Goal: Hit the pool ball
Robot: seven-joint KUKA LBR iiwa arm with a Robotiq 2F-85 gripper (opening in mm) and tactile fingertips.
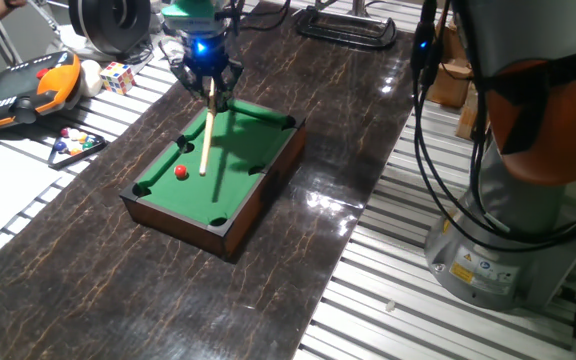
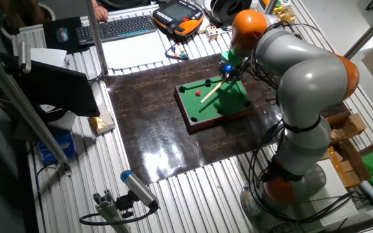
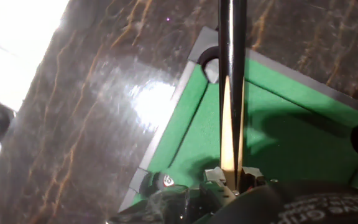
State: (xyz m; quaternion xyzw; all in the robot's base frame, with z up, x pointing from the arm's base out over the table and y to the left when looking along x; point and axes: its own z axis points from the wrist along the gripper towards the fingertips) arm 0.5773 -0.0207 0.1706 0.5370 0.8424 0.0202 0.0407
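A dark marble-patterned mat [image 1: 298, 200] covers the ribbed metal surface [image 1: 408, 300]. Beyond the mat's far left corner lies an orange-and-black teach pendant [image 1: 28, 88], with a Rubik's cube [image 1: 118, 76] just beside it, nearer the mat. A triangular rack of small multicoloured balls [image 1: 74, 143] sits at the mat's left edge. In the other fixed view, a black keyboard [image 2: 123, 27] and a mouse [image 2: 61, 35] lie beyond the mat.

No legible text; label on robot base [image 1: 480, 268] too small to read.
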